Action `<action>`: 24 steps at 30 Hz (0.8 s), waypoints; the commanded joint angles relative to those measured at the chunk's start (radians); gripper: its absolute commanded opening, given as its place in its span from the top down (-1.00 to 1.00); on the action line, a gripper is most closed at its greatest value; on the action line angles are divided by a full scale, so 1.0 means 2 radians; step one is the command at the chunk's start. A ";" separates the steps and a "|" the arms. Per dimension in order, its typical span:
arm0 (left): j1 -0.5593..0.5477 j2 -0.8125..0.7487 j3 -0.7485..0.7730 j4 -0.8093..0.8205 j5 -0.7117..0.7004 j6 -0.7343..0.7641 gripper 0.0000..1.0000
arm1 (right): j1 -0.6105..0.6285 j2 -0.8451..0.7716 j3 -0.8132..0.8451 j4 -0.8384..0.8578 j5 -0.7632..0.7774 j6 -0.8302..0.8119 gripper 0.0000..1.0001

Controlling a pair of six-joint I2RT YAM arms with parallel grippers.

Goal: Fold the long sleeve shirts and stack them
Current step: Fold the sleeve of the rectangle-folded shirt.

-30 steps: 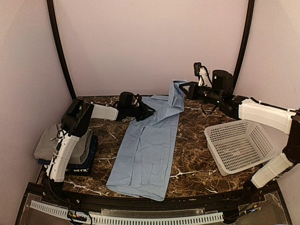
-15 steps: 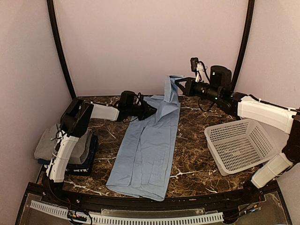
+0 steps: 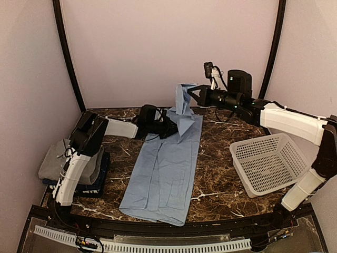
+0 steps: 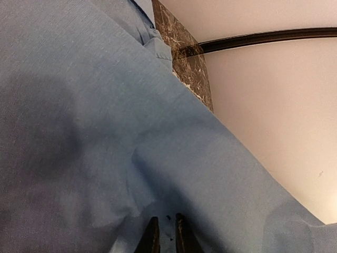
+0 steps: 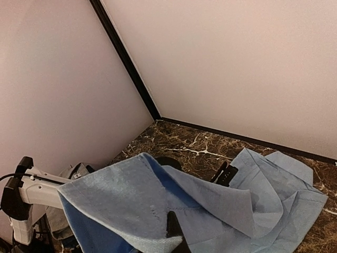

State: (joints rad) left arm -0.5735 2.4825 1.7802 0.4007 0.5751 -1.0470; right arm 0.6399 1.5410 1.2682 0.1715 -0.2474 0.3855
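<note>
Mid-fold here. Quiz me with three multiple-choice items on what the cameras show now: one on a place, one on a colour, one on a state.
1. Where does the white plastic lattice basket stand?
A. On the right side of the dark marbled table
B. At the table's left edge
C. Under the spread garment

2. What colour is the cloth shirt laid down the middle of the table?
A. Grey
B. Light blue
C. White

3. What is the right gripper doing?
A. Hanging open over the basket
B. Shut on the shirt's far end, holding it up off the table
C. Lying open on the table

Answers:
1 A: the top view shows it beside the right arm.
2 B: the cloth looks blue in all three views.
3 B: the right wrist view shows cloth draped from its fingers.
</note>
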 commanded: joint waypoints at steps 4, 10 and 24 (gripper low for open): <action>0.001 0.015 0.013 -0.019 -0.001 0.010 0.79 | 0.007 0.004 0.026 0.012 -0.013 -0.006 1.00; 0.001 0.015 0.019 -0.022 0.005 0.015 0.77 | 0.008 0.019 0.039 0.000 -0.043 -0.003 1.00; 0.048 -0.162 -0.155 0.002 0.004 0.021 0.74 | 0.018 0.077 0.021 -0.004 -0.214 -0.005 1.00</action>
State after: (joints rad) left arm -0.5259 2.3505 1.6073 0.3695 0.5877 -1.0283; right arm 0.6498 1.6485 1.3190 0.1455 -0.5114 0.3794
